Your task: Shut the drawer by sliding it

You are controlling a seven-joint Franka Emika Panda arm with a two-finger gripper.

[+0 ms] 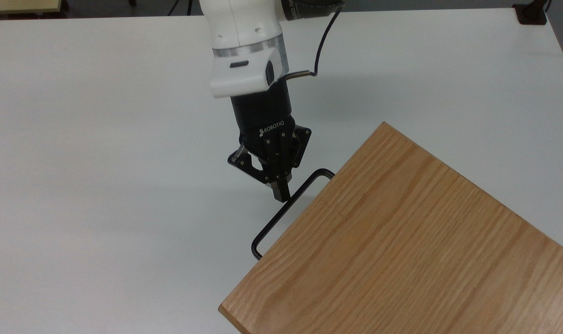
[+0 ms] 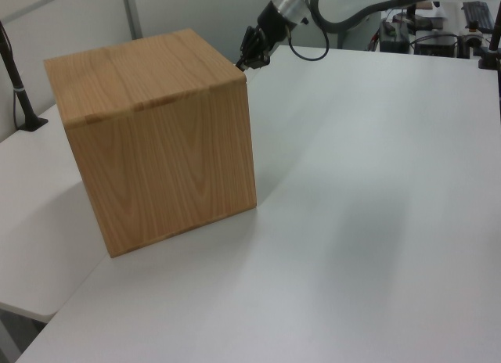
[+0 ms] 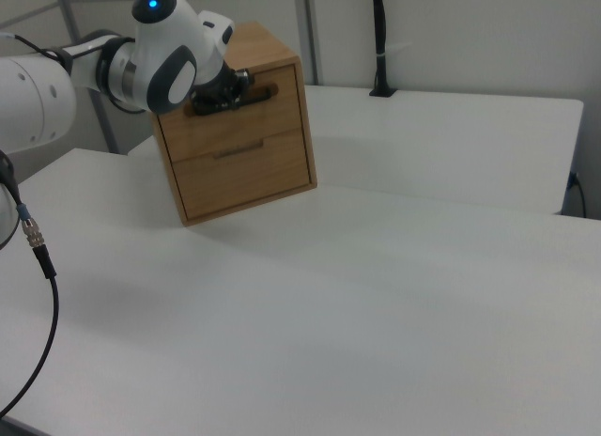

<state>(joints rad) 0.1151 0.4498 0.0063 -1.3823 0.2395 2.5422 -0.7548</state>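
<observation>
The drawer point(image 3: 230, 112) sits in the upper slot of the wooden cabinet point(image 2: 156, 136), which stands near the far left corner of the white table point(image 2: 376, 206) in the left view; in the right view its front panel looks flush with the cabinet face above the lower drawer point(image 3: 246, 173), and in the top view only the black handle point(image 1: 288, 206) juts out past the edge of the cabinet top point(image 1: 402, 241). The gripper point(image 1: 280, 192) has its fingers drawn together into a single tip, clenched on nothing, and that tip rests against the outer side of the handle bar near its middle; whether it presses or merely touches cannot be told. By the look of things the sliding step is at or very near its end, since no gap shows between front panel and cabinet. The next move, as a judgement, calls for either a last short push along the slide direction to seat the drawer fully, or a straight retreat away from the handle toward the open table, keeping the tip clear of the bar so the drawer is not dragged out again
</observation>
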